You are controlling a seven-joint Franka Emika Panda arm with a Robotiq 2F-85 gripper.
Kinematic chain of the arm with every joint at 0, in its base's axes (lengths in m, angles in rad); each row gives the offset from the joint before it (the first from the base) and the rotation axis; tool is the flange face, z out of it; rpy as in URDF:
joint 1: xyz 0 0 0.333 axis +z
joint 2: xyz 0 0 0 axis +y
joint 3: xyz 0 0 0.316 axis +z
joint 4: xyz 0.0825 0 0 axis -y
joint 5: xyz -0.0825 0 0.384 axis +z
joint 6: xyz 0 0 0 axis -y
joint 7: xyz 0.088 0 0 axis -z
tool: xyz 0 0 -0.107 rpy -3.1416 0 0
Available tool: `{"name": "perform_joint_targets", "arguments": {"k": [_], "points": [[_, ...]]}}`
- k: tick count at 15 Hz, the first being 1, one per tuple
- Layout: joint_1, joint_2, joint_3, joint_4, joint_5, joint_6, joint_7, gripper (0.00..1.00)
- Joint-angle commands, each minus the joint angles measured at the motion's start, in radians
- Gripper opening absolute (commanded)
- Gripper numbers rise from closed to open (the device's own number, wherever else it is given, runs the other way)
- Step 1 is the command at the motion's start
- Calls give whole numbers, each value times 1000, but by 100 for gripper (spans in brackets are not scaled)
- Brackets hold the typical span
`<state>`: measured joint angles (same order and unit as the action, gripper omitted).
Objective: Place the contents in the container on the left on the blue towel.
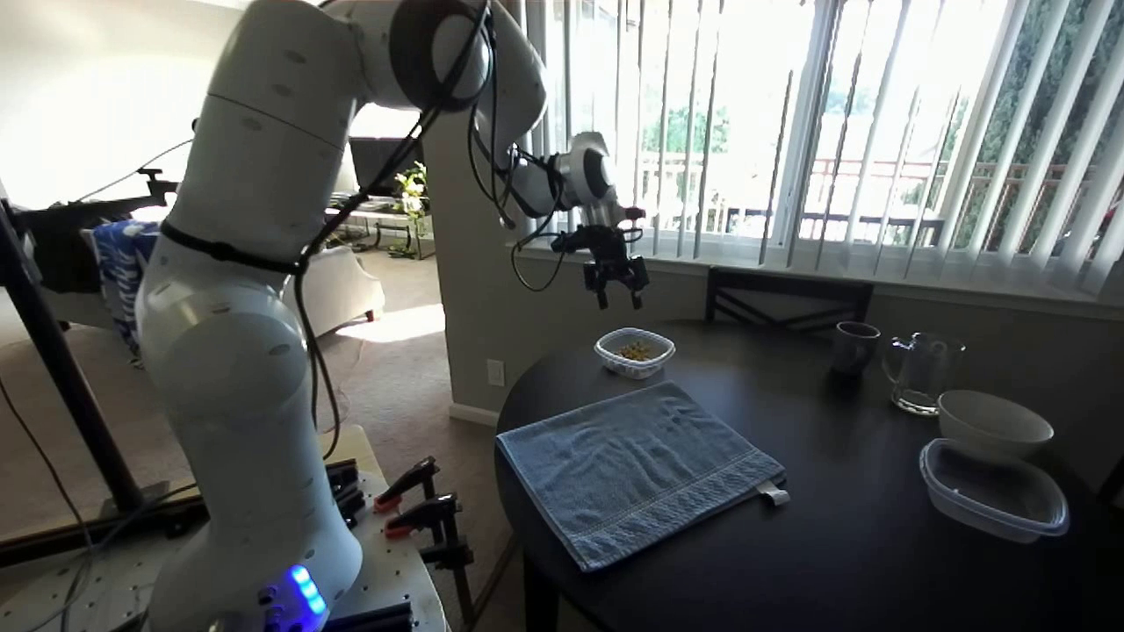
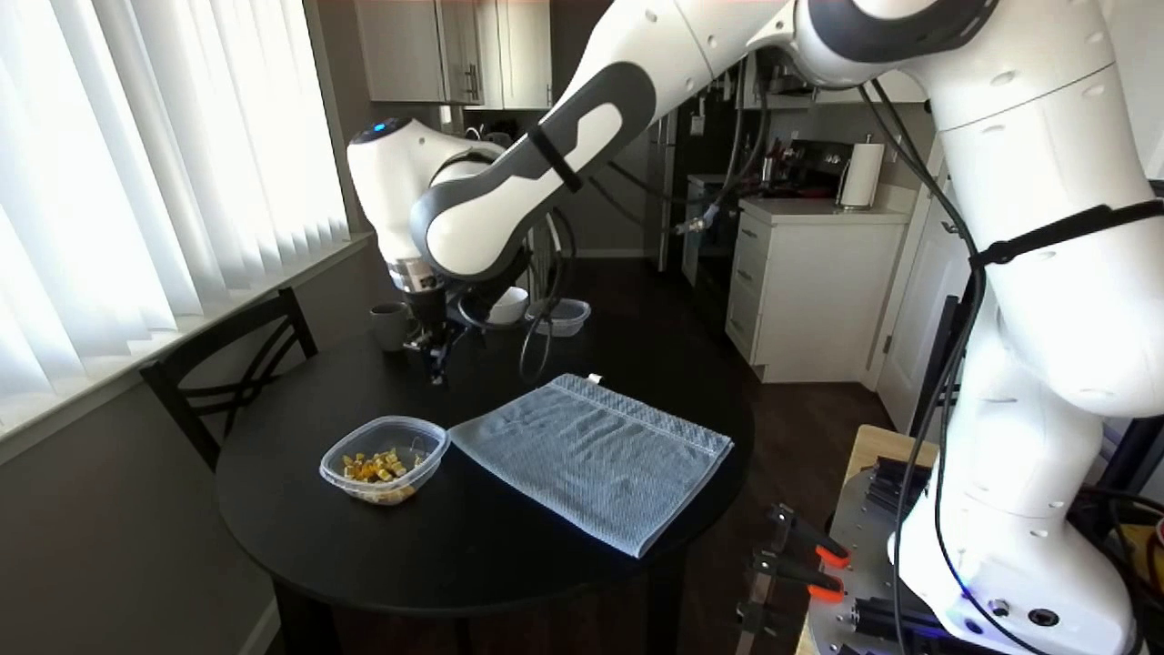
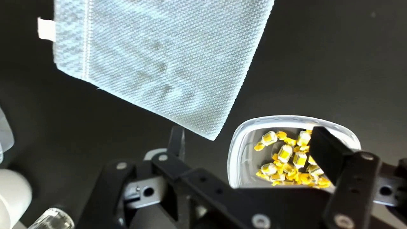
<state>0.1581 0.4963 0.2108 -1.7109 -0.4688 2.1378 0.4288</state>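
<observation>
The container [image 1: 634, 353] is a small clear plastic tub with a pale rim and rounded corners. It holds several small yellow and whitish pieces [image 2: 375, 468]. It stands on the dark table beside a corner of the blue towel, and also shows in the wrist view [image 3: 233, 159]. The blue towel [image 1: 645, 465] lies flat and slightly rumpled, with a white tag on one edge; it shows in both exterior views [image 2: 596, 459]. My gripper [image 1: 620, 298] is open and empty, pointing down above the table. In the wrist view a finger hides part of the container.
At the far side of the round table [image 1: 843, 562] stand a dark mug [image 1: 853, 348], a clear glass mug [image 1: 922, 373], a white bowl [image 1: 992, 423] and a second clear plastic tub [image 1: 992, 491]. A black chair [image 2: 241, 364] stands by the window.
</observation>
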Motion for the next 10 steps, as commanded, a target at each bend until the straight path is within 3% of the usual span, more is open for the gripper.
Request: {"name": "perform_joint_targets", "arguments": {"k": [1,3,10], "points": [[43,76,-62,75,126,23,-77,100],[77,80,-101,66,120,26,-58,100],[75,99,-102,96,143,42,-73,100]]}}
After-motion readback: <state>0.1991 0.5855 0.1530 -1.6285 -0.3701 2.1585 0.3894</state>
